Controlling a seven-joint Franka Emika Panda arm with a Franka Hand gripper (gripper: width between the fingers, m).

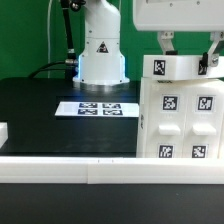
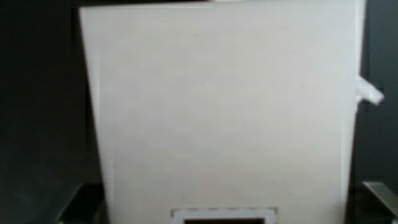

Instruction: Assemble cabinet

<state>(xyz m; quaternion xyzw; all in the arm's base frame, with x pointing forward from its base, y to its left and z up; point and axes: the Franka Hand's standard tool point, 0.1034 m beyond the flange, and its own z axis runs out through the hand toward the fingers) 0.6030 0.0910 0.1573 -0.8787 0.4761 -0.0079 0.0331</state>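
Observation:
The cabinet, a large white box with black-and-white tags on its front, stands at the exterior view's right on the black table. A smaller white tagged piece sits on top of it. My gripper comes down from above, with a finger on each side of that piece. In the wrist view the piece's white face fills most of the frame, with a tag at its near end. My dark fingers sit close against both of its sides.
The marker board lies flat on the table in front of the robot base. A white rail runs along the front edge. A small white object sits at the exterior view's far left.

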